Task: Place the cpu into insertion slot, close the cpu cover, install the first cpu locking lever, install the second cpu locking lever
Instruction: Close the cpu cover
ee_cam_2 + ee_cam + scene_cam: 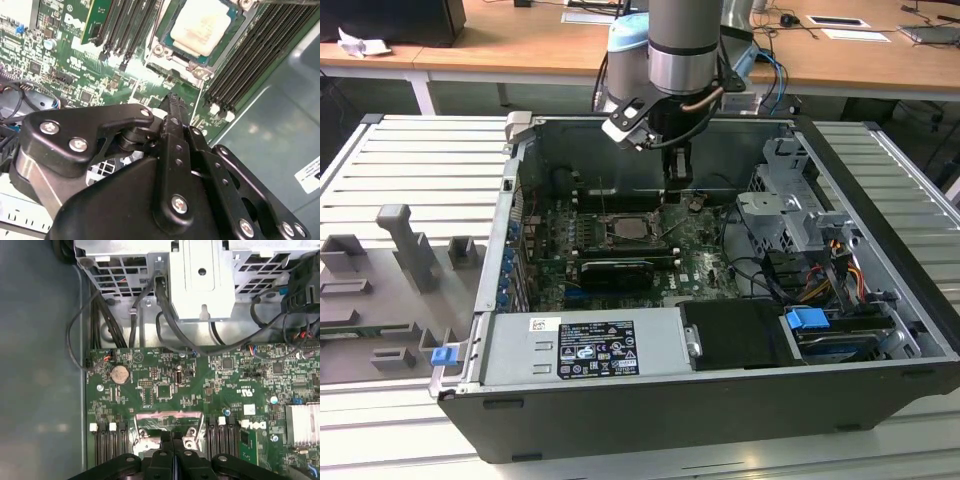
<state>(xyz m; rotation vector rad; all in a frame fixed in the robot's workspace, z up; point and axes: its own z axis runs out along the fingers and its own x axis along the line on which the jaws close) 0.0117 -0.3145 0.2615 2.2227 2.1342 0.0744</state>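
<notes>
Ribbed grey table (410,160) carries one open case (620,410), with wooden desks (520,45) behind it. One arm (685,40) reaches down into the case, ending in one gripper (678,180) (172,100) (172,440). In both wrist views its two fingers are pressed together along a thin seam, with nothing between them.

One cpu (200,25) sits in the slot (625,228), pale face up. One silver cover (172,56) frames it and seems to lie flat. Whether the levers are latched cannot be told. In the second wrist view the fingertips stop near the slot's rim, apart from the cpu.

Two banks of memory slots flank the slot, one (125,25) on each side (250,65). On the board (705,250) there is also one coin cell (119,374) and one finned heatsink (302,424).

In the exterior view the gripper hangs near the case's far wall, beyond the slot and towards the exterior view's right. One drive cage (785,205) closes in the exterior view's right and one power supply (520,345) the near edge. The air over the slot is open.
</notes>
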